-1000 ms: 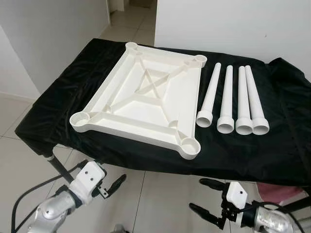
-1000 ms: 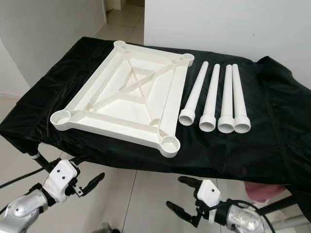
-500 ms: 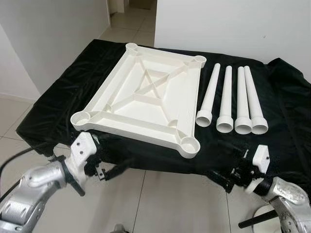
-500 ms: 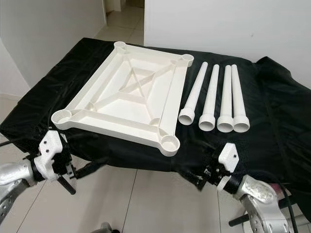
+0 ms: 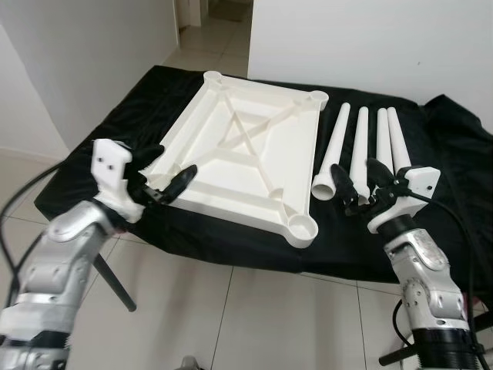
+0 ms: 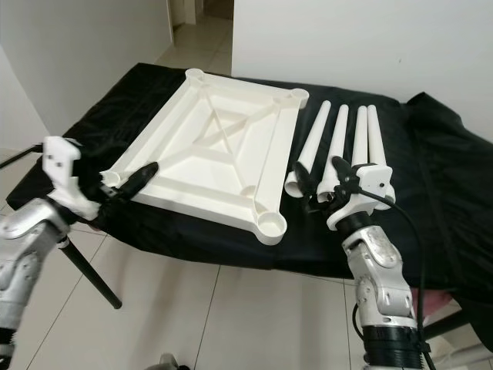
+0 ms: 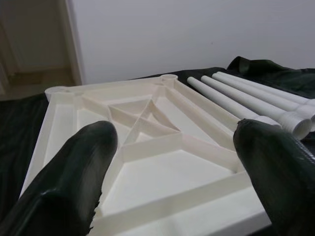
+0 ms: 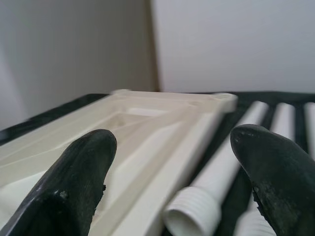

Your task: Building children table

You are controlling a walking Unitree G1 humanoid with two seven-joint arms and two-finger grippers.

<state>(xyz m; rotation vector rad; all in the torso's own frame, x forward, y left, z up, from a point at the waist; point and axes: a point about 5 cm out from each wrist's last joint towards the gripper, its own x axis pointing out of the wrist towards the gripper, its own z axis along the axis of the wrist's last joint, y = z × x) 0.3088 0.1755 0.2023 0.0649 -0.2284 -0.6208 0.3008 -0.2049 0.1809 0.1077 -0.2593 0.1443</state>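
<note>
**A:** White plastic children's table top (image 5: pixel 245 158), moulded, rectangular, lies underside up on the black cloth-covered tabletop (image 5: pixel 454 185) in front of you. You can see its crossed ribs and a round socket at each corner; the near right socket (image 5: pixel 302 228) sits close to the tabletop's front edge.

**B:** And the legs?

**A:** Four white plastic tube legs (image 5: pixel 368 158) lie side by side just to the right of the table top, roughly parallel, threaded wide ends towards you.

**B:** Where is your left pincer?

**A:** Your left pincer (image 5: pixel 164 173) is raised at the near left corner of the table top, its two black fingers (image 7: pixel 74 172) spread wide with nothing between them. Through the left wrist view you look straight across the ribbed underside, with the legs off to one side.

**B:** And the right one?

**A:** Your right pincer (image 5: pixel 360 183) hangs over the near ends of the legs, about the two middle ones. Its fingers (image 8: pixel 81 172) are also parted wide and grip nothing. Whether a fingertip touches a leg, you cannot tell from these views. The right wrist view shows one threaded leg end (image 8: pixel 189 216) close below the gap.

**B:** Anything else around?

**A:** Pale tiled floor (image 5: pixel 254 324) below the tabletop, and a white wall (image 5: pixel 370 38) behind it.
</note>
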